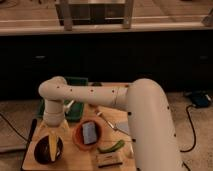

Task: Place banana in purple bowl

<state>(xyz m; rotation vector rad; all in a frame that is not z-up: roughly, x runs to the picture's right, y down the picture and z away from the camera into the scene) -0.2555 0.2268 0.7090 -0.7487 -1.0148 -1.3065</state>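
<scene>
While my gripper [51, 131] hangs just above the purple bowl [48, 149], the banana [51, 146] — yellow, elongated — lies inside it; jaw opening — wide.

The claw [52, 134] is mostly masked by the white arm's wrist [53, 112]. The wooden desk [75, 157] is cut by the bottom edge.

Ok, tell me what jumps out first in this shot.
The big white robot arm sweeps across the wooden table, its gripper just above the purple bowl at front left, where the banana lies. Beside it sits an orange bowl.
</scene>
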